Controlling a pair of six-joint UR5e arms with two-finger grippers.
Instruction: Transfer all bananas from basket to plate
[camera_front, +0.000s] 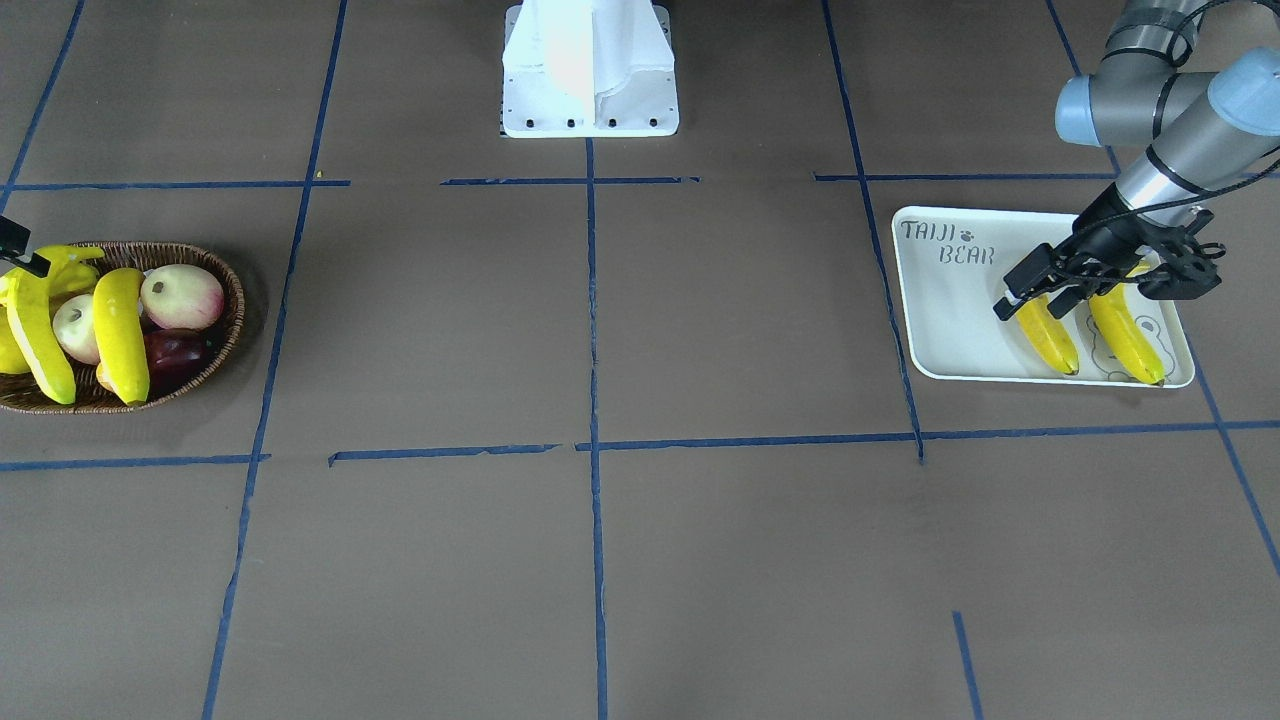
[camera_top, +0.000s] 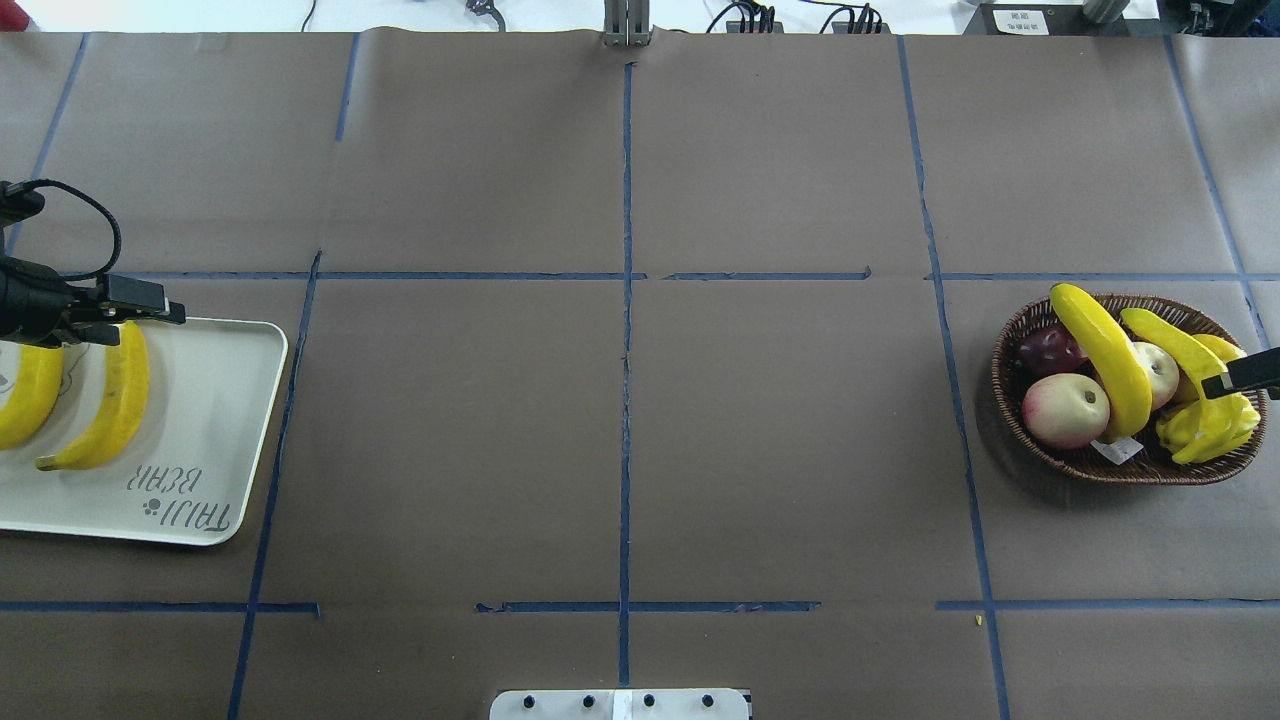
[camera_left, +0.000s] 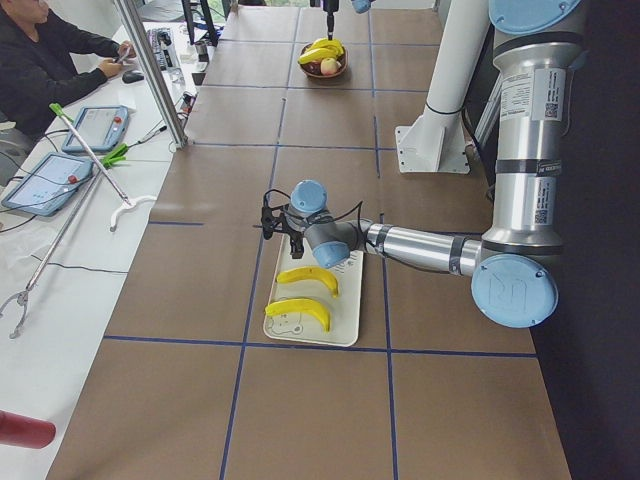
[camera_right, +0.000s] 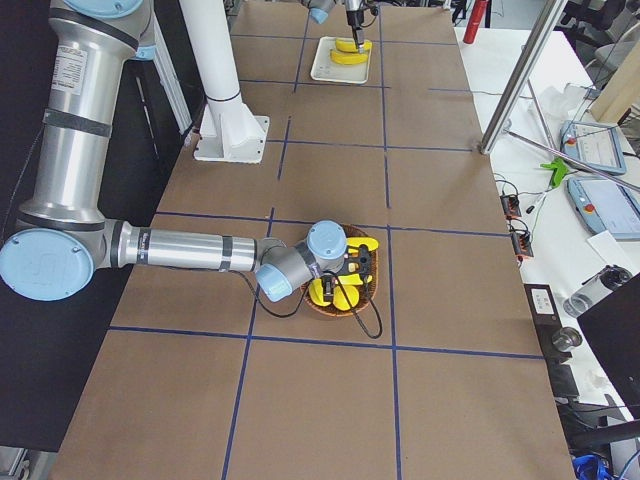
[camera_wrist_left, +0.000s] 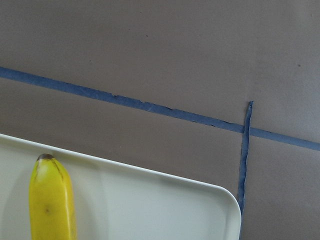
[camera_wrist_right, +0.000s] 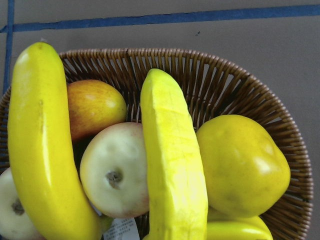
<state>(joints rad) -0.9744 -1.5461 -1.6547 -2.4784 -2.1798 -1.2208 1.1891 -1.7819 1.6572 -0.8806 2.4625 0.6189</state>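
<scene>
Brown paper crossed by blue tape lines covers the table (camera_front: 700, 550). The white rectangular plate (camera_front: 950, 320), lettered TAIJI BEAR, lies toward the robot's left end. Two of the fruit already rest flat on it, side by side and a little apart: the first banana (camera_front: 1050, 340) nearer the table's middle, the second banana (camera_front: 1128, 342) across the bear drawing by the plate's outer edge. The left pincer (camera_front: 1042, 300) hangs over the plate above these two. Its fingers stand spread and hold nothing, and its wrist view looks down on one dark banana tip and a rounded plate corner. Well apart, at the robot's right end, the dark woven wicker basket (camera_front: 235, 300) holds the third banana (camera_front: 120, 335) and the fourth banana (camera_front: 40, 350). Both lie on top of other fruit: a cream-and-pink round fruit (camera_front: 182, 295), a dark red fruit (camera_front: 180, 352) and a plump yellow pear-shaped fruit (camera_wrist_right: 240, 167). The right pincer (camera_top: 1240, 378) hovers over the basket's outer side, just above the fruit. Only a black part of it shows at the picture edges, but it is spread.
</scene>
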